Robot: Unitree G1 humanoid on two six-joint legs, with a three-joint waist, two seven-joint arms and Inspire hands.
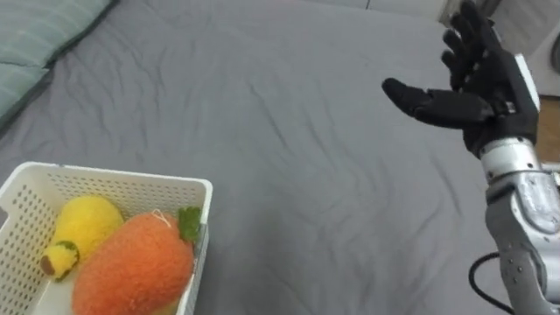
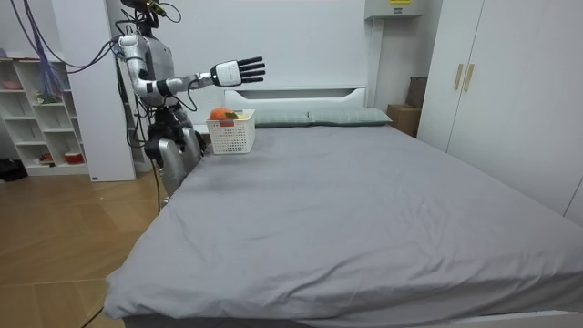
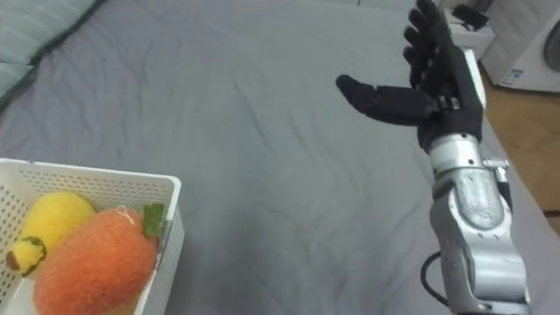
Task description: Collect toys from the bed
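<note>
Left eye view has the orange carrot toy [image 1: 131, 262] lying against the yellow plush toy [image 1: 87, 223], both inside the white basket [image 1: 114, 182] on the grey bed [image 1: 289, 140], near the pillows [image 1: 35, 44]. Out to the right, the right hand [image 1: 494, 83] hangs above the sheet, fingers [image 1: 468, 35] straight and spread, thumb out, holding nothing. Room view shows the robot standing at the bed's side by the head end, that arm reaching out over the bare sheet.
</note>
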